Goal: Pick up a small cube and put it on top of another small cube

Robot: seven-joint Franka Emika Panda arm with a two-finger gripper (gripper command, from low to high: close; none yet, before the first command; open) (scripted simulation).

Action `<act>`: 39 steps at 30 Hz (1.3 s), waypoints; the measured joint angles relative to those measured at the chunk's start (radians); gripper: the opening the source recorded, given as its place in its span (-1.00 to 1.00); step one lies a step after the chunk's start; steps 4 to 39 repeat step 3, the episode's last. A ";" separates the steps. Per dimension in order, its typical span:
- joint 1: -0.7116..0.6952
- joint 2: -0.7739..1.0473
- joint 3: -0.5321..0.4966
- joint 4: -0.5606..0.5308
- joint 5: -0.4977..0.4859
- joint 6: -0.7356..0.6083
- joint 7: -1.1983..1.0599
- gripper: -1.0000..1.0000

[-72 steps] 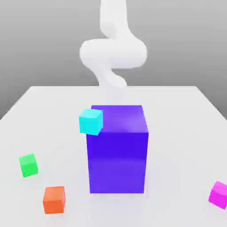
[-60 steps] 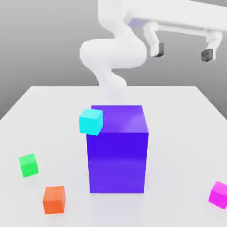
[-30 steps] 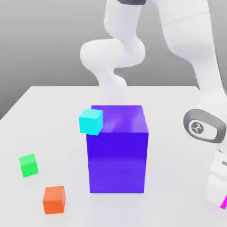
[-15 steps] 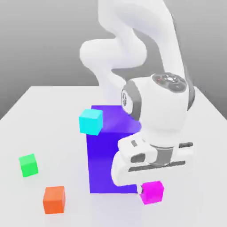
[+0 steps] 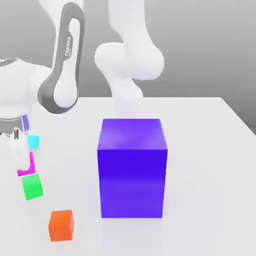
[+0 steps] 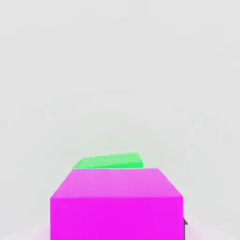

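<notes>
The small magenta-pink cube [image 5: 26,166] hangs at the exterior view's left, held in my gripper [image 5: 23,159], which is shut on it. Much of this cube is hidden behind the white hand there. Right below it sits the small bright green cube [image 5: 31,186] on the white table [image 5: 200,150]. A thin gap may separate the two; I cannot tell whether they touch. In the hand view the magenta cube [image 6: 116,201] is close up, with the green cube [image 6: 110,161] peeking out just beyond it.
A big blue-violet block [image 5: 132,167] stands mid-table. An orange cube [image 5: 61,225] lies near the front, to the right of and below the green cube. A small cyan cube [image 5: 33,141] shows beside the hand. The white arm [image 5: 62,65] arches over the left side.
The arm has swung from the exterior view's right to its far left, carrying the magenta cube to just above the green one. The cyan cube now shows near the hand, away from the block's corner.
</notes>
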 joint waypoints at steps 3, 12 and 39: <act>0.000 0.000 0.000 0.000 0.000 0.000 0.000 1.00; 0.000 0.000 0.000 0.000 0.000 0.000 0.000 1.00; 0.000 0.000 0.000 0.000 0.000 0.000 0.000 1.00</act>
